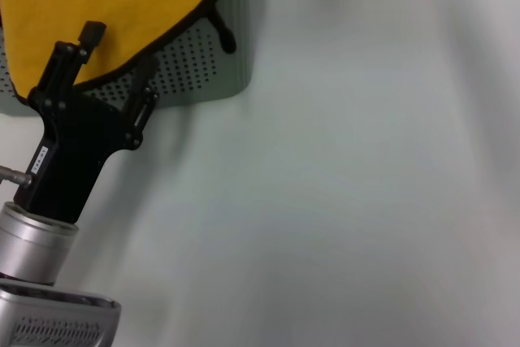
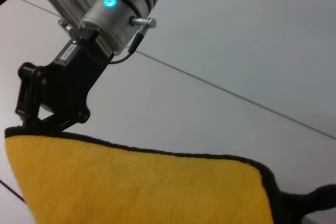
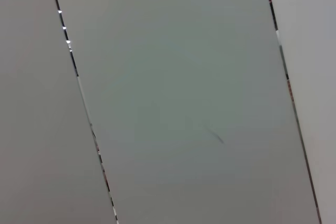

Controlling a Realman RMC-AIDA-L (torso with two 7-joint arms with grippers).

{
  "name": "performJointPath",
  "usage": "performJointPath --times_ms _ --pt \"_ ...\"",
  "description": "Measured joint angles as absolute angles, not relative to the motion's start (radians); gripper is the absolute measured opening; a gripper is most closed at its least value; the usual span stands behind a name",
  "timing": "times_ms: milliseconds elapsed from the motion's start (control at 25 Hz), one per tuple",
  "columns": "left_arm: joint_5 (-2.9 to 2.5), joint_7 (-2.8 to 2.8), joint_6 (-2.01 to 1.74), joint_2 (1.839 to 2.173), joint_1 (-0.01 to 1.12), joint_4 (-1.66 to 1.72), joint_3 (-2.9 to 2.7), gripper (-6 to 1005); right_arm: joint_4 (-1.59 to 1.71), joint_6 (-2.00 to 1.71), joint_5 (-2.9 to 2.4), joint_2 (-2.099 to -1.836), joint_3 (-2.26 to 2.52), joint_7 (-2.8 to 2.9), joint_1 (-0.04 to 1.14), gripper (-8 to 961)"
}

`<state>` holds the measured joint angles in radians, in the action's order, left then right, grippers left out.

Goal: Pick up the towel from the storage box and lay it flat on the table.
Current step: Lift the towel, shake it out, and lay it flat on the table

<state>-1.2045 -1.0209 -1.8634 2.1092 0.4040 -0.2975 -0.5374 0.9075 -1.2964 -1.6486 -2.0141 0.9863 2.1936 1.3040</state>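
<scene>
Left end effector (image 1: 120, 62): you've got it at the far-left of the tabletop (image 1: 349, 184), up against the front wall of the storage box (image 1: 195, 62). Jaws spread wide, not clamped. One finger lies over the yellow cloth, the other sits below the hem, so the black-stitched edge runs between them.

Towel (image 1: 106, 6): yellow-orange face up, draped over the box's front rim and hanging partway down the perforated wall. Not on the tabletop. A black loop (image 1: 221, 30) dangles off the hem near the box's right corner.

Left wrist view: same yellow face w/ black edging fills the lower part.

Right arm: you won't find it in head view. Its wrist cam gives only plain grey panels w/ thin seams, no fingers.
</scene>
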Motion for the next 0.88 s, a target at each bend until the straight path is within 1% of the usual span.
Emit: performJointPath --times_ms 560,800,880 --pt "-1.212 -1.066 -1.824 2.109 0.428 -0.311 -0.498 546 0.903 -1.286 -1.574 -2.014 0.989 2.194 1.301 8" --pt "-1.203 -1.159 -1.815 2.109 0.424 -0.315 -0.476 545 0.859 -1.275 -1.501 -2.021 0.997 2.197 1.309 9" --pt "-1.202 -1.175 -1.817 2.109 0.422 -0.319 -0.456 560 0.831 -1.277 -1.474 -2.021 0.997 2.198 1.314 9"
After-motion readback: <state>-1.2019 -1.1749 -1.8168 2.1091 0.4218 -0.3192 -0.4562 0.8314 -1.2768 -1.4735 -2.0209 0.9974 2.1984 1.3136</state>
